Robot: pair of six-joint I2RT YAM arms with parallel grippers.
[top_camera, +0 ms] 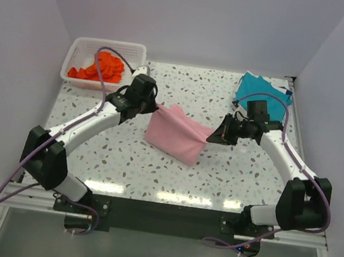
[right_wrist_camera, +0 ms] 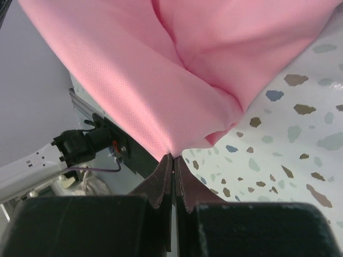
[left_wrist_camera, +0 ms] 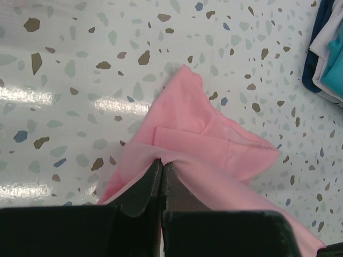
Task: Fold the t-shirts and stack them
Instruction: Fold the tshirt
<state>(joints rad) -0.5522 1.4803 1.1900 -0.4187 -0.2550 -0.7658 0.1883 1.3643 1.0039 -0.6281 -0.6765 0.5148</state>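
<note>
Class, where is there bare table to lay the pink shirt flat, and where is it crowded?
Bare: the far middle of the table, between basket and teal shirt; and the near strip, between pink shirt and near edge. Crowded: both far corners.

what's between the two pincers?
The pink t-shirt, gripped at one end by the left pincer and at the other by the right pincer; the top view shows it.

- Bright, even overhead light; shadows are faint.
- White glare streaks the glossy table (top_camera: pixel 128 168) near its front edge.
- Up close, the pink t-shirt (right_wrist_camera: pixel 134 80) shows sharp weave.
</note>
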